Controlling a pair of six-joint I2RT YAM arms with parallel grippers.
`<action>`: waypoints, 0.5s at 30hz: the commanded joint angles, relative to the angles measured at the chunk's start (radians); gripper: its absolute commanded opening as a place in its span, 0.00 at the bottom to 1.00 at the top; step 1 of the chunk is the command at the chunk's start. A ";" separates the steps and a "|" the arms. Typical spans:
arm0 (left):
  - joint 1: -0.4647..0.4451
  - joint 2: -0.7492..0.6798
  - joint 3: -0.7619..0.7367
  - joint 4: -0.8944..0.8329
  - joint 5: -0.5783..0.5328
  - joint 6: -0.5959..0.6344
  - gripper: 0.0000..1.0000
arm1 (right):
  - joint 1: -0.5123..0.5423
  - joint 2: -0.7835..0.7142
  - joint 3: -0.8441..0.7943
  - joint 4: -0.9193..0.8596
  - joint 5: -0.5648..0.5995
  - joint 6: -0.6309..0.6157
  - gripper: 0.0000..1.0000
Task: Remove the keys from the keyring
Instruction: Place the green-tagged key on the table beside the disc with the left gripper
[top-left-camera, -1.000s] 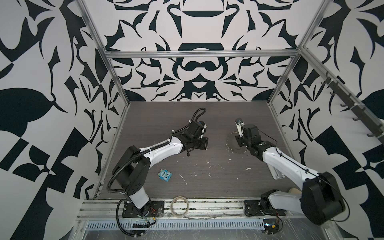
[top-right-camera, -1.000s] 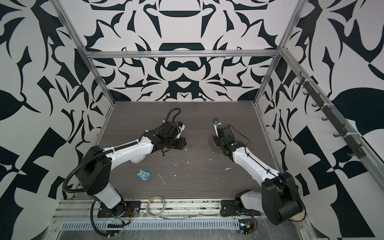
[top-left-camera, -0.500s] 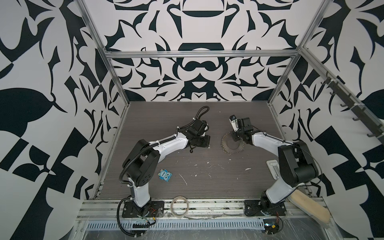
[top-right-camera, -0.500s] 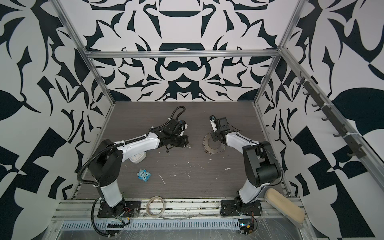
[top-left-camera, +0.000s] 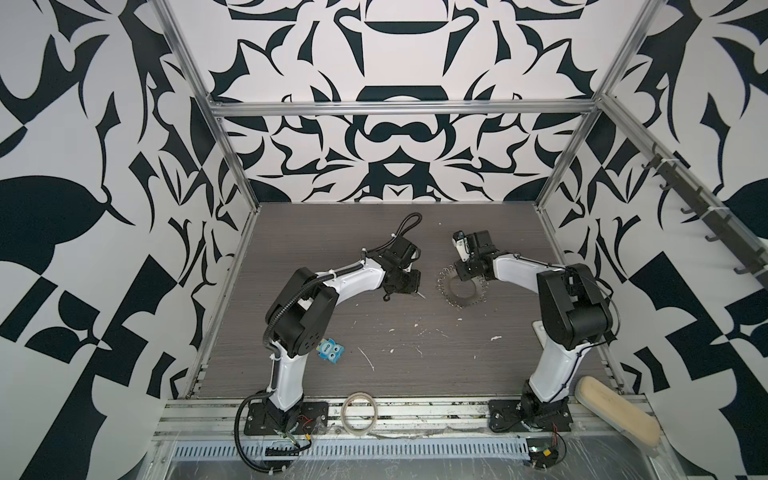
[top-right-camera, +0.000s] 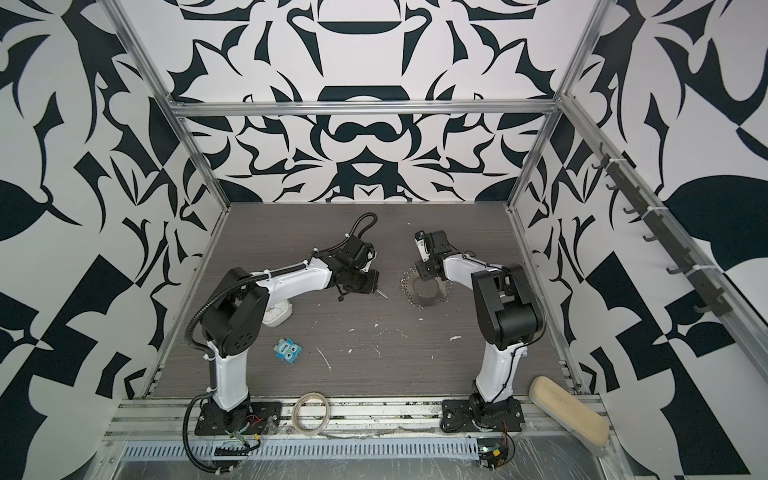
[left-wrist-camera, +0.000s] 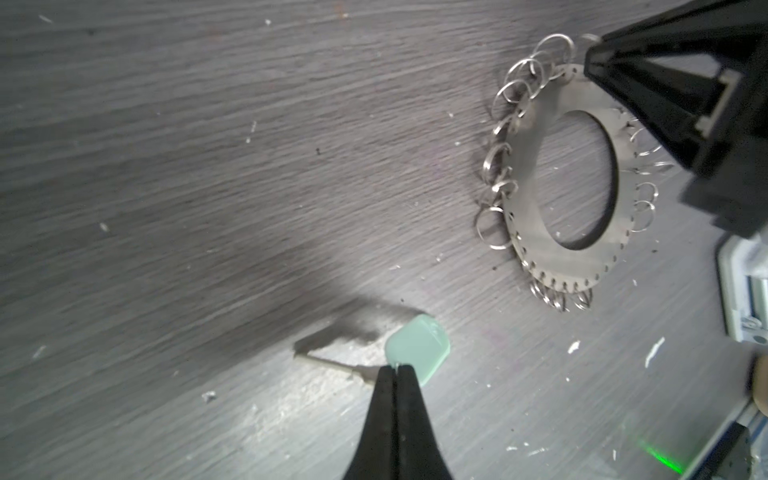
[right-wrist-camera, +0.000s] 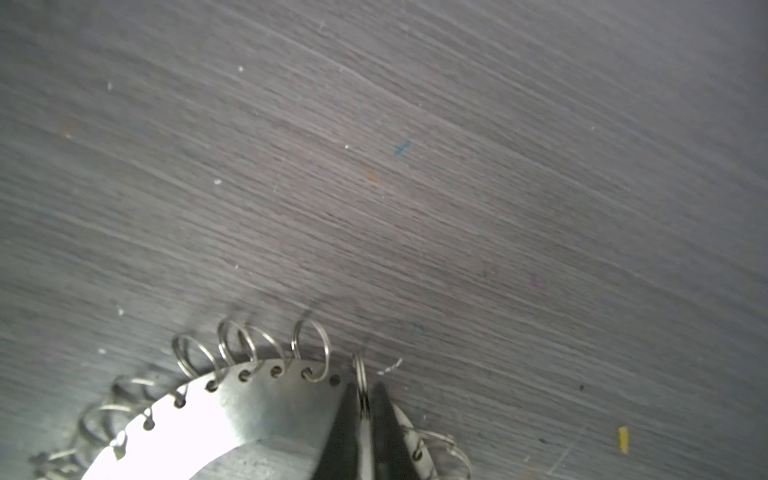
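L gripper (left-wrist-camera: 395, 368) pinched tight; R gripper (right-wrist-camera: 365, 401) slightly parted (both arms reach inward).

Even light; wrist views soft, keyring (right-wrist-camera: 174, 432) glare.

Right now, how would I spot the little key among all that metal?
Find the grey keyring, a flat metal disc fringed with wire loops, mid-table under the right arm. Look left, to the left arm's tip: the key is pinched in its shut fingers, clear of the disc. Unlike the bare loops, it carries a pale mint plastic tag.
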 joint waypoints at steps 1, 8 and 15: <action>0.018 0.035 0.044 -0.064 -0.005 -0.021 0.00 | -0.006 -0.024 0.056 -0.036 -0.034 0.026 0.23; 0.030 0.107 0.116 -0.095 0.009 -0.002 0.00 | -0.009 -0.058 0.111 -0.105 -0.041 0.026 0.59; 0.039 0.147 0.157 -0.103 0.029 0.003 0.00 | -0.009 -0.201 0.065 -0.123 -0.044 0.033 0.66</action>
